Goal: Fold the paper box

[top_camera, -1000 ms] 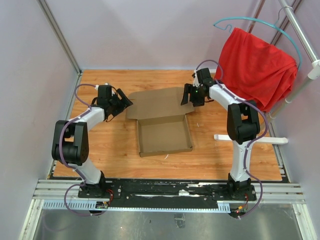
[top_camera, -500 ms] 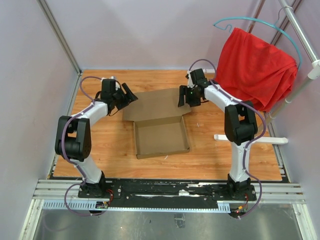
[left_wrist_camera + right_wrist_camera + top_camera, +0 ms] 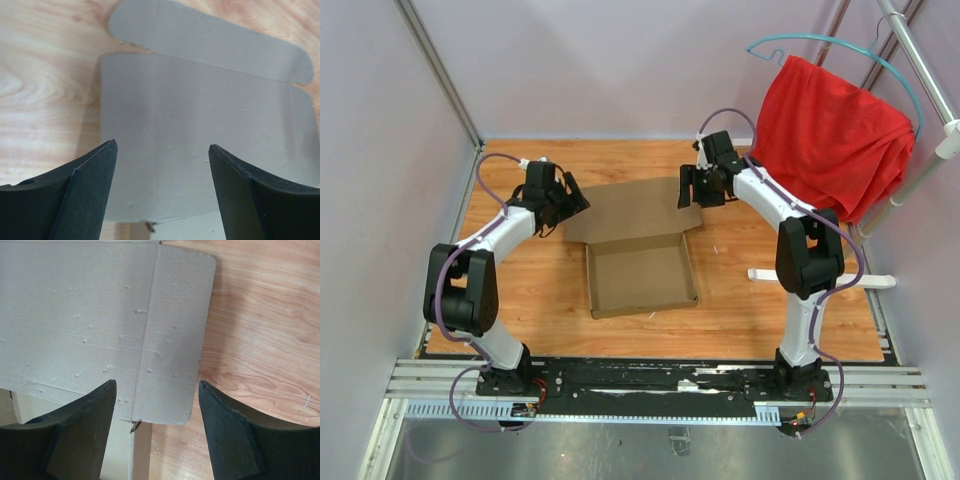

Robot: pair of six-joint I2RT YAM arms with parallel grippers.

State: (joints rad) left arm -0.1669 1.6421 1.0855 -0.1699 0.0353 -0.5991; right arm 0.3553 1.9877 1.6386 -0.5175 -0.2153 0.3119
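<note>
Cloth [image 3: 830, 130] hangs at far right, apart from paper box [image 3: 642, 272].

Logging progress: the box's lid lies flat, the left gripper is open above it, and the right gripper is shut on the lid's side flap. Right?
Not quite. The right gripper is open above the side flap, gripping nothing, as the right wrist view shows. The lid of the paper box does lie flat, with the left gripper open above it.
</note>
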